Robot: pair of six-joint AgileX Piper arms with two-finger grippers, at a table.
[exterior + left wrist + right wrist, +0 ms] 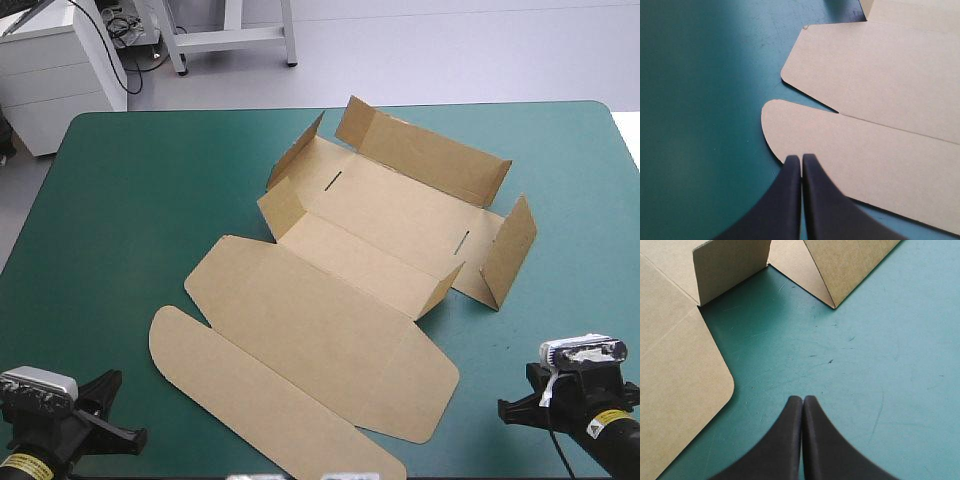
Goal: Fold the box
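Left gripper (801, 159) clenched empty, the rounded near-left flap of the box (340, 300) just ahead; right gripper (802, 399) also clenched empty over bare teal-green cover (130, 200). Box lies mid-table, far walls raised, lid flat nearer

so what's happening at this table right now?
Nothing is being handled. The box lies mid-table, partly formed: its far walls stand raised, while the lid and its rounded flap lie flat on the robot's side. Both grippers are shut and empty near the table's near edge. The left gripper sits at the rounded flap's end, and the right gripper is over bare teal-green cover beside the lid's corner.
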